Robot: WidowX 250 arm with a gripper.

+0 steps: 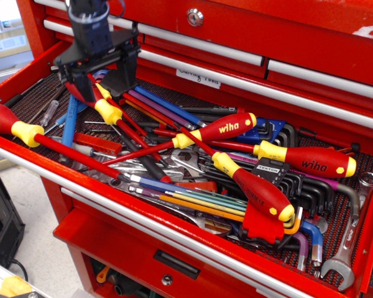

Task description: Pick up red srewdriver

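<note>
One black pincer (98,77) sits low over the far left corner of the open red drawer (174,226), and you can see its two fingers spread apart, one on either side of the handle of the red screwdriver (109,110). That screwdriver lies slanted, its butt end up under the pincer, its yellow collar just below the fingers, and its thin red shaft running down and to the right across the pile. You can't quite tell whether the fingers touch the handle, since the pincer's body hides most of it; they look open and not closed on it.

Beside it to the left lies a blue-handled tool (69,121). Nearer the front left edge you have a bigger screwdriver (15,127) with a fat red handle and a thick red shaft. Three more red-and-yellow screwdrivers lie in the middle and right: one lettered "wiha" (221,128), another lettered one (308,161), and a third (255,188) angled down toward the front. Coloured hex keys (193,202) fan out beneath them, and a spanner (351,239) rests at the right end.
</note>
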